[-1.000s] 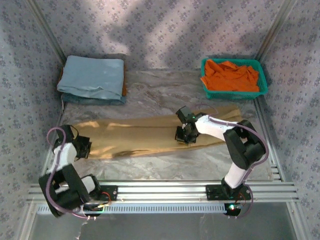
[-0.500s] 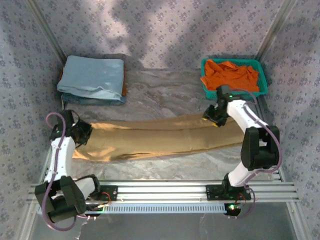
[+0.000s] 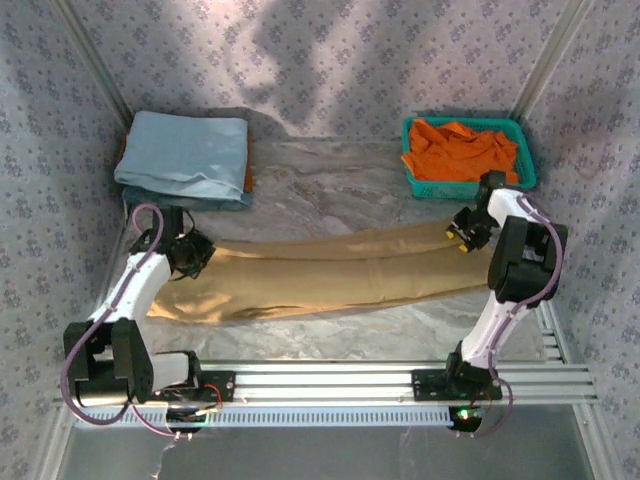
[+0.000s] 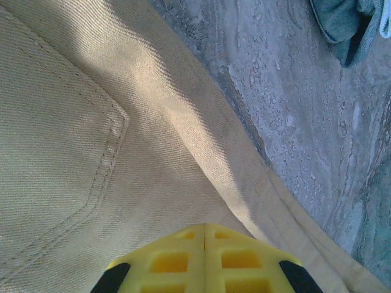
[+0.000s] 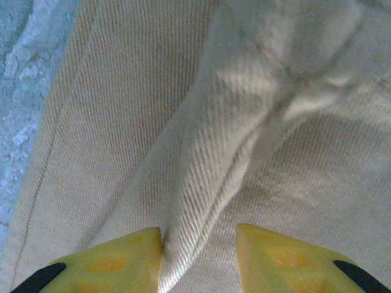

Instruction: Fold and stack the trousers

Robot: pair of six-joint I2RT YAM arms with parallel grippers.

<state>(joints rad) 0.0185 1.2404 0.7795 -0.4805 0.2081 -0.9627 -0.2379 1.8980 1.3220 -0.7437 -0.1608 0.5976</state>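
Overhead, a light blue folded cloth (image 3: 185,155) sits in the far left corner of the table (image 3: 330,185). Nearer along the left edge, the left gripper (image 3: 188,255) hovers above the waist end of the trousers (image 3: 330,275). In the left wrist view its yellow pads (image 4: 177,262) are pressed flat together, and a ridge of tan twill beside a stitched pocket corner (image 4: 116,122) runs beneath them. The trousers lie stretched lengthwise across the middle of the table, from the left edge to the right edge, with both legs side by side and the cloth's near hem resting on the marbled surface. At the right edge, the right gripper (image 3: 465,232) is above the leg ends. In the right wrist view its two yellow fingers (image 5: 131,256) are narrowly apart, above a raised fold of the fabric. Beyond it, in the far right corner, a green basket (image 3: 412,180) holds a bright orange garment (image 3: 460,150), well apart from the trousers.
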